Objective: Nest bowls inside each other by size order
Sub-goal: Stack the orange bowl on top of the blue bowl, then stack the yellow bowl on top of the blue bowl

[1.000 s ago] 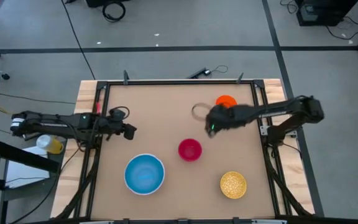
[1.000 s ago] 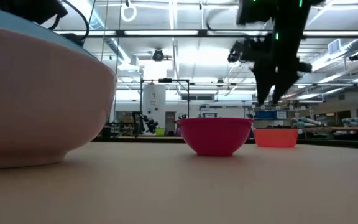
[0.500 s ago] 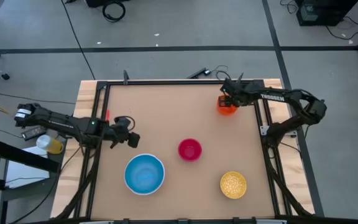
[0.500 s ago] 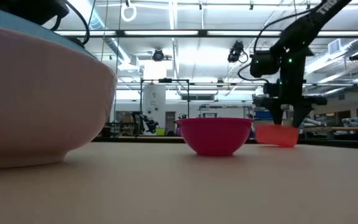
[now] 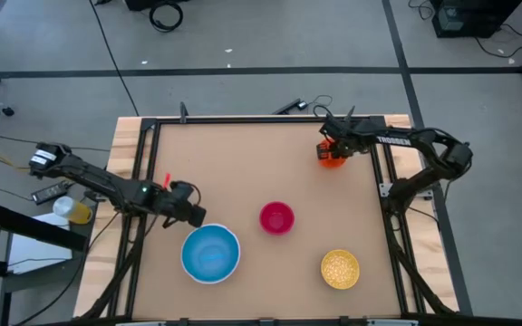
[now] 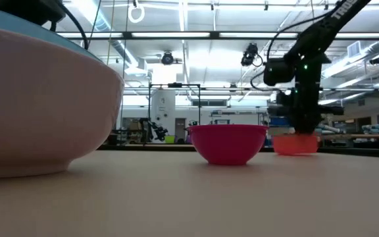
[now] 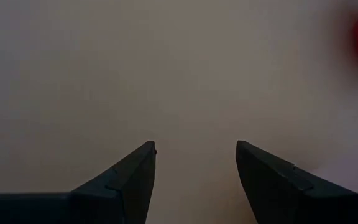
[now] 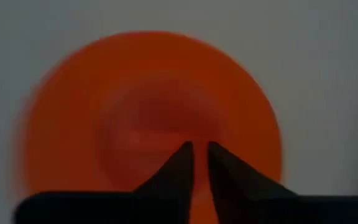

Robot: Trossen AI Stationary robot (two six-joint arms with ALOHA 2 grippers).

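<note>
The orange bowl (image 5: 333,160) stands on its base at the far right of the table. My right gripper (image 5: 330,148) is right above it, pointing down, with its fingers (image 8: 199,152) almost together over the bowl's inside (image 8: 148,118). The light blue bowl (image 5: 211,252) sits near the front. The magenta-red bowl (image 5: 277,218) stands at the middle and the speckled yellow bowl (image 5: 340,269) at the front right. My left gripper (image 5: 195,214) is open over bare table (image 7: 191,93), just beyond the blue bowl's far left rim. My right gripper reaches down into the orange bowl from above with its fingers nearly together. The bowl (image 6: 296,143) stands flat on the table. I cannot tell whether the fingertips touch it.
A dark frame rail (image 5: 243,119) runs around the brown tabletop. There is free table at the far left and the middle between the bowls. A yellow thing (image 5: 78,212) lies off the table's left side.
My right gripper has gone farther toward the far right, come down over the orange bowl and shut its fingers there. My left gripper has moved toward the near edge and a little right, closer to the light blue bowl, staying open.
</note>
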